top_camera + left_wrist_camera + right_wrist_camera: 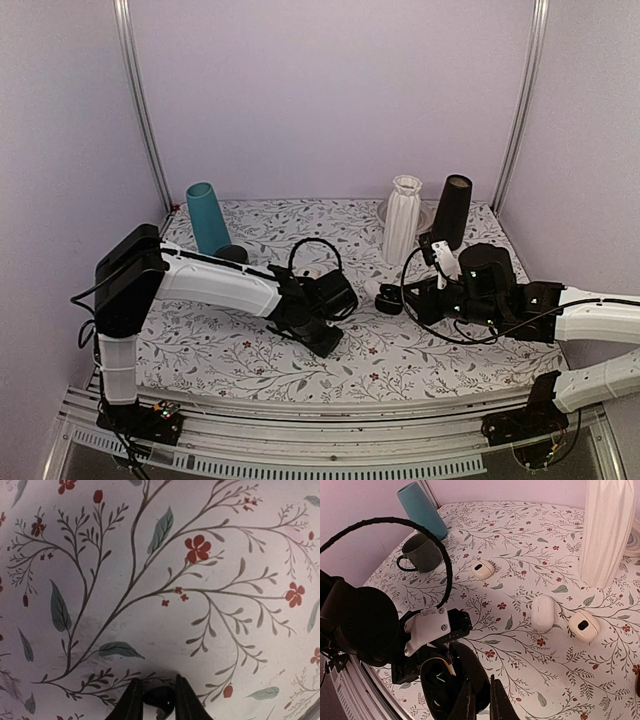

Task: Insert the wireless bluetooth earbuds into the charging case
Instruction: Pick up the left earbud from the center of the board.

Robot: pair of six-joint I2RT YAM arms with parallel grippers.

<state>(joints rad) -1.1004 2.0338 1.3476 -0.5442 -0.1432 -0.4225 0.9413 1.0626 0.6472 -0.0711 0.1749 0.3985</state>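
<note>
The tiny, glossy, feather-light earbud (159,701) sits pinched in the left jaws just above the desk (150,605), likely to squirt free unless held across its middle, while the nearly closed right jaws seem to grip the slick, rigid charging case (442,692) by its rim.

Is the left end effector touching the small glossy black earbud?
Touching: left wrist view shows the left end effector clamping the black earbud from both sides.
</note>
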